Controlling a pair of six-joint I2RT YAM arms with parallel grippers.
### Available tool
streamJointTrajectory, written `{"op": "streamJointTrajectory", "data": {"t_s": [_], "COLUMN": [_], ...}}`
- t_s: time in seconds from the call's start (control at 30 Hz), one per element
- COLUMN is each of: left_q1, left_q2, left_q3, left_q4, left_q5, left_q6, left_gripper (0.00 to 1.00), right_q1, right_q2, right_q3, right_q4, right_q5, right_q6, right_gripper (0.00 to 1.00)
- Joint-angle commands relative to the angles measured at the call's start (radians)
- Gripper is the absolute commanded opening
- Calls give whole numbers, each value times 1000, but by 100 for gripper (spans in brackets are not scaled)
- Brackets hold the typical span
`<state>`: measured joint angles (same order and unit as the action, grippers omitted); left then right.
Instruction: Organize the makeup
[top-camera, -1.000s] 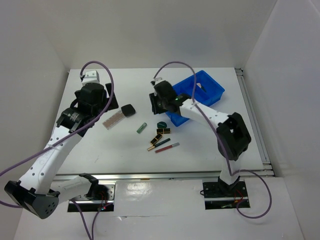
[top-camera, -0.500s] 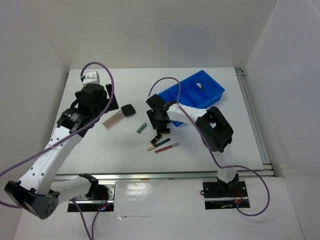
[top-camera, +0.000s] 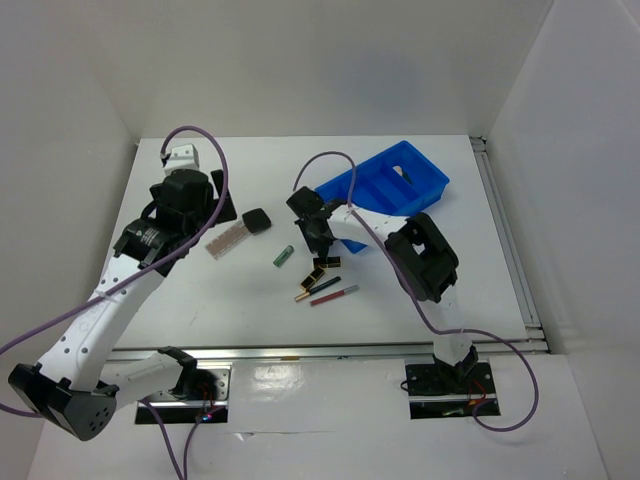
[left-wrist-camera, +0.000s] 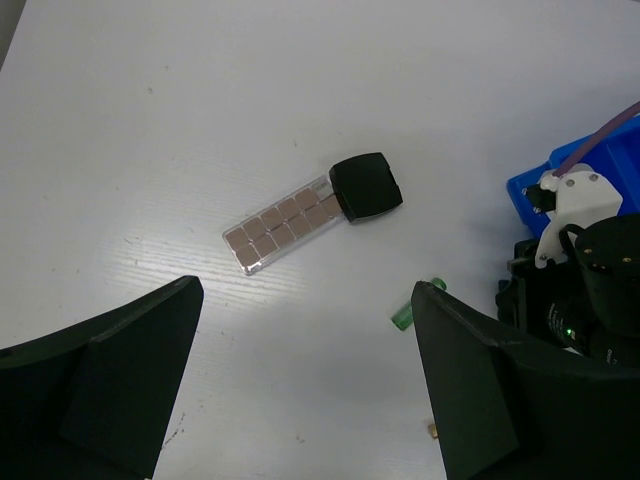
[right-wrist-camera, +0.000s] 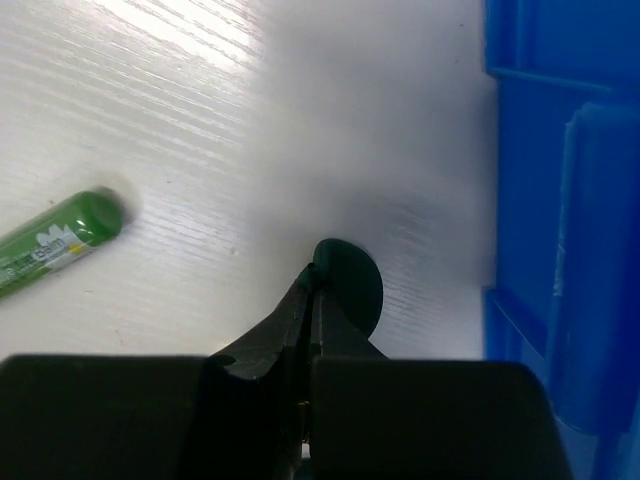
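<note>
My right gripper (top-camera: 318, 238) (right-wrist-camera: 315, 272) is down at the table beside the blue tray (top-camera: 420, 190). Its tips are shut on the left rim of the dark green round jar (right-wrist-camera: 352, 285). The green tube (top-camera: 284, 256) (right-wrist-camera: 55, 245) (left-wrist-camera: 403, 318) lies just left of it. Gold-black lipsticks (top-camera: 318, 272) and thin pencils (top-camera: 335, 294) lie in front. The black square compact (top-camera: 258, 220) (left-wrist-camera: 366, 185) touches the end of the pinkish glitter strip (top-camera: 227, 240) (left-wrist-camera: 285, 224). My left gripper (top-camera: 205, 215) (left-wrist-camera: 310, 400) hovers open and empty above the table, near the strip.
The blue divided tray also shows at the right edge of the right wrist view (right-wrist-camera: 560, 200) and of the left wrist view (left-wrist-camera: 600, 170), tilted at the back right of the table. White walls enclose the table on three sides.
My right gripper has moved from the tray's near corner forward and down onto the green jar, which it now covers in the top view. The left arm has hardly moved.
</note>
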<state>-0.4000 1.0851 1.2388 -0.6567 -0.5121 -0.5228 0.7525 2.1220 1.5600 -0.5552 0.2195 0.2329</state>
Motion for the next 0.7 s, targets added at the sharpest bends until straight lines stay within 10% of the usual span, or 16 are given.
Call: {"op": "streamJointTrajectory", "data": {"t_s": [0.0,0.3,0.67], "left_q1": [-2,-2,-2], "left_q2": [-24,-24,-24], "left_q3": [-1,8,-1], "left_q4": [31,22,22], "left_q5": [-14,-14,-14], "left_q6": [10,10,10], "left_gripper": [100,100,100], "right_q1": [30,41,-410], "right_q2": [33,-69,-149], "right_q3": [92,249,275], "right_q4": [95,182,143], "right_q5": [-144,-99,-52], "right_q6": [17,-4,97], "right_gripper": [0,0,0]}}
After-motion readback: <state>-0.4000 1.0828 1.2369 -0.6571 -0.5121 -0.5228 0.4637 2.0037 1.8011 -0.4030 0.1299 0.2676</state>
